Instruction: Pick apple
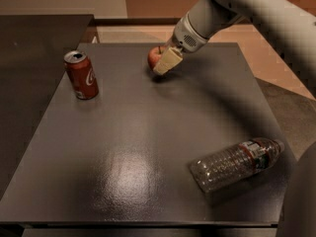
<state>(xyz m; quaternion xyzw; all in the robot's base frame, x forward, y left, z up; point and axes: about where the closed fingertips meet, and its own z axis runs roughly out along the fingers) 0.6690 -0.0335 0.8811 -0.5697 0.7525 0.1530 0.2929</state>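
A: Surface (pixel 123 132) is shared with a lying bottle (pixel 237 164) and an upright can (pixel 81 75), both well apart from the grasp.
B: Noted. Pincer (pixel 166 62) is set against the apple (pixel 154 58) near the far edge; its opening cannot be told. Apple should be lifted straight.

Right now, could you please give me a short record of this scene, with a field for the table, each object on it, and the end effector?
table: dark flat top, holds three objects
apple: red, at the far middle of the table
end effector: down at the apple, against its right near side and partly covering it
soda can: red, upright, far left, apart from the apple
water bottle: clear, lying on its side near the right front corner, cap pointing right
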